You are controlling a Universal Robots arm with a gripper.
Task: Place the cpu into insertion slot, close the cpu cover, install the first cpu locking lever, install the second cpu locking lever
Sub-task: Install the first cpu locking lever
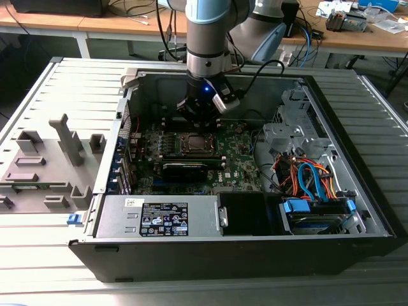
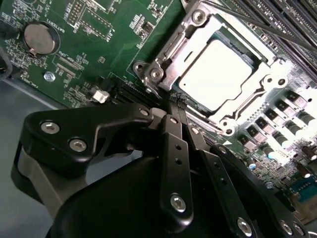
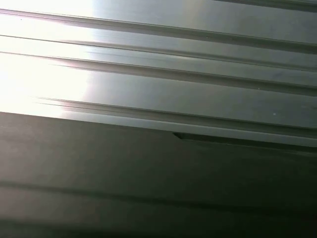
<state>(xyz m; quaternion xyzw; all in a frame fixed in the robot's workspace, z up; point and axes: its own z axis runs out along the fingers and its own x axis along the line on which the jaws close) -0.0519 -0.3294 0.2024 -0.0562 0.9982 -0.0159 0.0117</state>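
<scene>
Now one cpu [image 2: 215, 74] under one cpu cover [image 2: 257, 64]; pincer [image 2: 174, 103] closed, empty.

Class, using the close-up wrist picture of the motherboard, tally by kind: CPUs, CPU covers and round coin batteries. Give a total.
cpu: 1
cpu cover: 1
coin battery: 1
Total: 3
</scene>
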